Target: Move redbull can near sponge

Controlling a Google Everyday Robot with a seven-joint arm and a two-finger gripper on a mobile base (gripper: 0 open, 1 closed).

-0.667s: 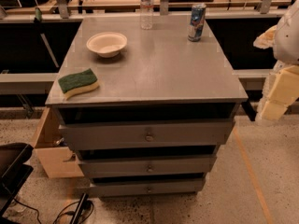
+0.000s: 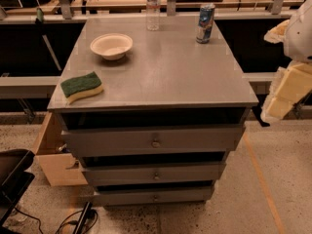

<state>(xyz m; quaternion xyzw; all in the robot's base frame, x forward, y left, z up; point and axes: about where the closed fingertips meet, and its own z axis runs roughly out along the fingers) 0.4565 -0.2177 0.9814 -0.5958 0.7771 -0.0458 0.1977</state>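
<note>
The redbull can point(image 2: 205, 23) stands upright at the far right corner of the grey drawer cabinet point(image 2: 165, 77). It is well apart from the sponge point(image 2: 81, 87) at the near left edge, so the task is judged not yet begun. The gripper point(image 2: 285, 91) hangs beside the cabinet's right edge, clear of the can; it is spread open.

A grey desk point(image 2: 170, 77) with three knobbed drawers point(image 2: 155, 141) carries a round white bowl point(image 2: 111, 46) at its back left and a clear plastic bottle point(image 2: 153, 9) on the back edge. A light wooden box point(image 2: 51, 155) stands on the floor beside its left side. The hand point(image 2: 282, 96) hangs beyond the desk's right edge.
</note>
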